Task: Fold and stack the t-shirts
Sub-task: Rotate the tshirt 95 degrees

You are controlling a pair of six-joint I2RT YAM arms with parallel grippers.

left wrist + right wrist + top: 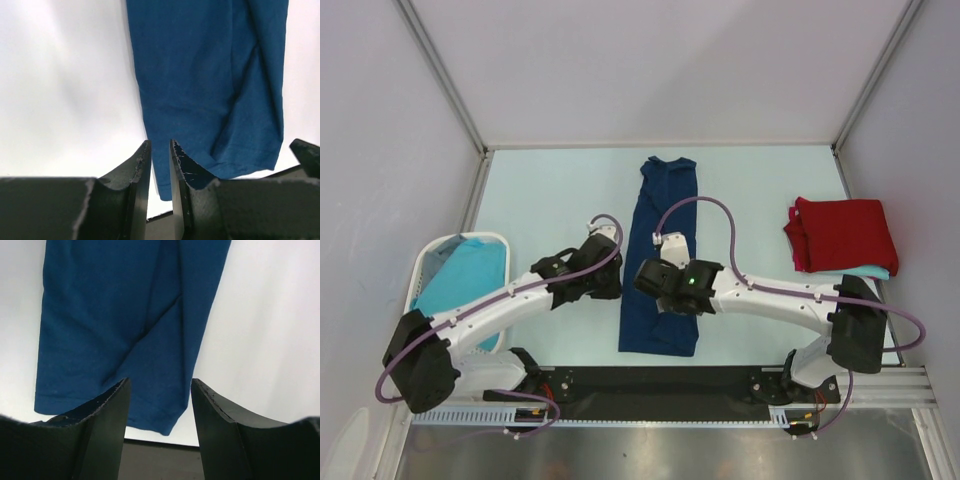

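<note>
The fold is midway. The navy shirt point(665, 195) is laid down the middle of the desk point(550, 190) as a long narrow strip, sides turned in, hem at the near end. Both hands are poised low over that near end. The left hand point(160, 145) is set at the strip's left edge, its fingers only a slit apart, with nothing seen clamped between them. The right hand point(160, 382) is held over the hem with fingers well apart; cloth lies beneath but is not pinched.

Next, by the look of it, the two hem corners must be gripped and carried up toward the collar end, so that the strip is halved. All layers should be caught together, or the tucked side may slip out.

At the right edge a red shirt point(845, 232) is seen folded on a turquoise shirt point(865, 271), the stack to be joined. On the left, an aqua shirt point(465, 275) is left waiting in the basket point(460, 237). No object is seen between strip and stack. Only the right arm's cable point(710, 205), looped above the cloth, might be snagged.
</note>
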